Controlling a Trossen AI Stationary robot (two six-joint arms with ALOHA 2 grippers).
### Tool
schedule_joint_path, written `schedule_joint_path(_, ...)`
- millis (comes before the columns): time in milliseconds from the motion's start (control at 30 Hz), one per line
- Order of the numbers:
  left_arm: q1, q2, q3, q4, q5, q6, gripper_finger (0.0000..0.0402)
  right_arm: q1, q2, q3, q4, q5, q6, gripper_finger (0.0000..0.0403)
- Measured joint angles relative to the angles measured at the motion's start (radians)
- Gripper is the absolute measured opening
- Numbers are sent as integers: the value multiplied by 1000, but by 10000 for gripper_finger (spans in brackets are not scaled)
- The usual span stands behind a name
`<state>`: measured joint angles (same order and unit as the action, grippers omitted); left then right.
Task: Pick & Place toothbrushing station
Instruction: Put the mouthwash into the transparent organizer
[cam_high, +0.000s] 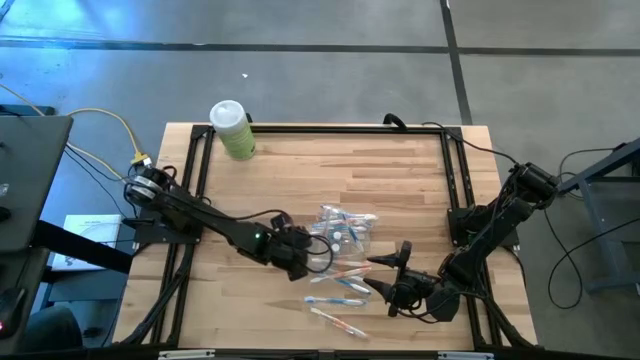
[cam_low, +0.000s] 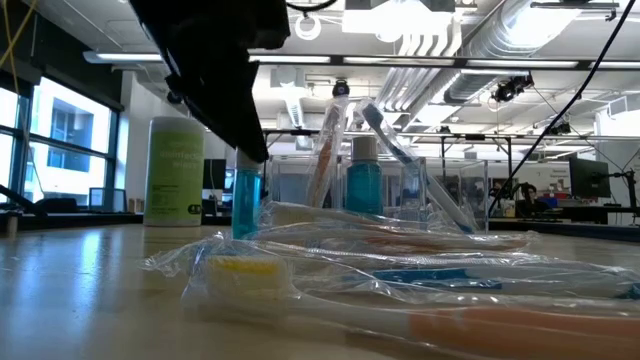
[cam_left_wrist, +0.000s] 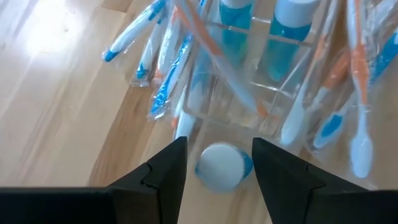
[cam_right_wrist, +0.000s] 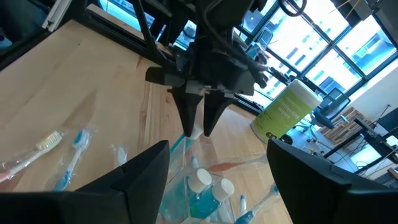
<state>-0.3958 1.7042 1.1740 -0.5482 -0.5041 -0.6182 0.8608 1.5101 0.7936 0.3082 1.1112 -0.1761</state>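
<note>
From table height I see, nearest to me, one wrapped toothbrush (cam_low: 330, 310) with an orange handle and a yellowish head lying across the wood; behind it more wrapped brushes in crinkled plastic, which I cannot count there; from above I make out roughly four loose ones (cam_high: 338, 298) scattered on the near part of the table (cam_high: 400, 170), though the wrappers blur the count.

Beyond them stands the clear holder (cam_high: 345, 228) near the table's middle; it holds two blue white-capped tubes (cam_right_wrist: 206, 184) side by side, plus several upright brushes, blue- and orange-marked; a third tube (cam_left_wrist: 219, 166) stands just outside the holder's wall, on the side facing the left arm.

My left gripper (cam_left_wrist: 217, 163) is down at that third tube; the white cap sits squarely between the two dark fingers (cam_left_wrist: 168, 171), which stand either side of it with a sliver of gap showing on each side, so I read the jaws as parted around it and not clamped; whether a pad touches it lower down I cannot tell; the low view shows the finger coming down onto the blue tube (cam_low: 246, 200).

My right gripper (cam_high: 395, 275) waits just right of the loose brushes, jaws spread wide and holding nothing, pointed toward the holder.

Farthest off, one pale green white-capped bottle (cam_high: 232, 130) stands at the table's far left edge, well apart from everything else.
</note>
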Motion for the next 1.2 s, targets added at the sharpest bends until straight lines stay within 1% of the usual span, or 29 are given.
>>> schedule_joint_path(367,5,36,0,-1,1,0,174,0,0,0,-6,-14,0,263)
schedule_joint_path(433,5,36,0,-1,1,0,169,0,0,0,-6,-14,0,263)
schedule_joint_path(533,5,36,0,0,1,0,150,0,0,0,-6,-14,0,263)
schedule_joint_path(767,5,35,2,5,0,0,88,0,0,0,-6,-14,0,263)
schedule_joint_path(1200,-8,34,2,2,-8,-3,87,0,0,0,-7,-11,0,263)
